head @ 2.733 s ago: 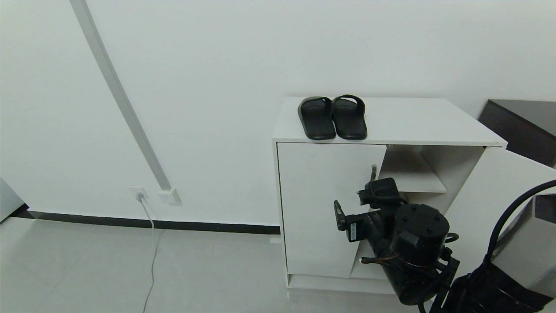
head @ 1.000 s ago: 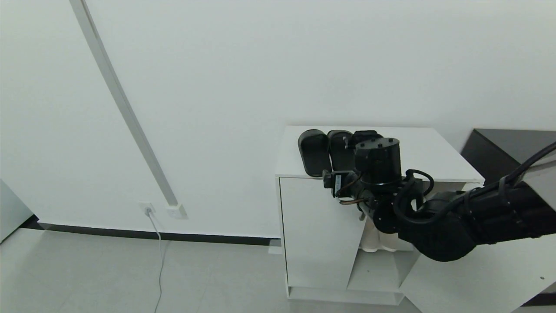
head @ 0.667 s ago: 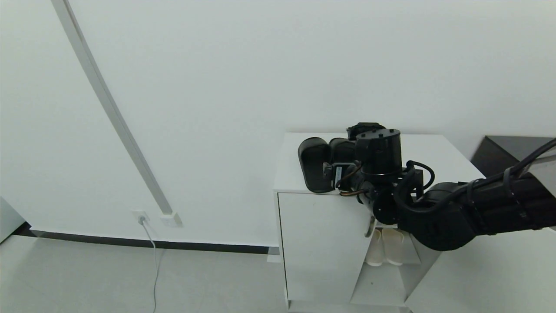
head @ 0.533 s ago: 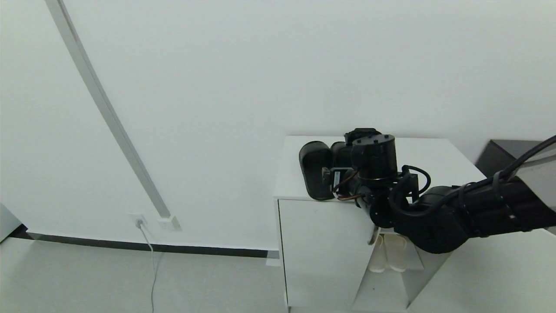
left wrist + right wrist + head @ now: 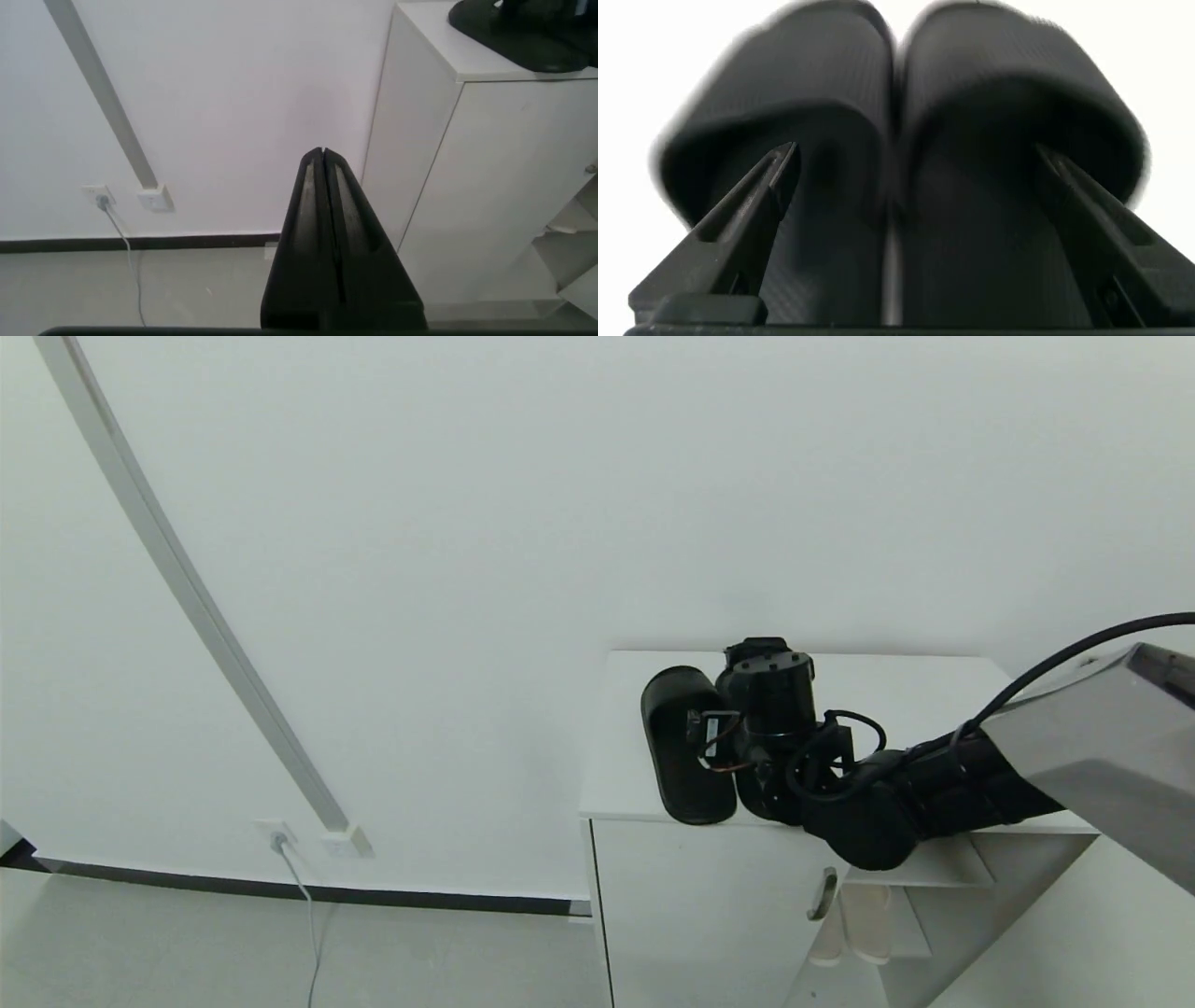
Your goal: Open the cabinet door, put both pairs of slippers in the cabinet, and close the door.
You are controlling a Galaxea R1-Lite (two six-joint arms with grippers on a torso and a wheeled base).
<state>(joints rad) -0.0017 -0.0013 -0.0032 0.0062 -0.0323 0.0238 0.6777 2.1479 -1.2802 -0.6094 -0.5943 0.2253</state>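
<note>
Lower centre, 2 black slippers [image 5: 681, 756] sit together on the cabinet top [image 5: 896, 681]. The right gripper [image 5: 915, 154] stands wide at their straps [image 5: 794, 93]; probably light, pliable rubber, best pinched strap-to-strap.

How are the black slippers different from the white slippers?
The black slippers sit on top of the cabinet; the white slippers are inside it, on a shelf. The black slippers are dark all over, while the white slippers are pale like the cabinet. The right pincer is open right at the black slippers; no pincer is near the white slippers. In both pairs, the two slippers lie side by side.
</note>
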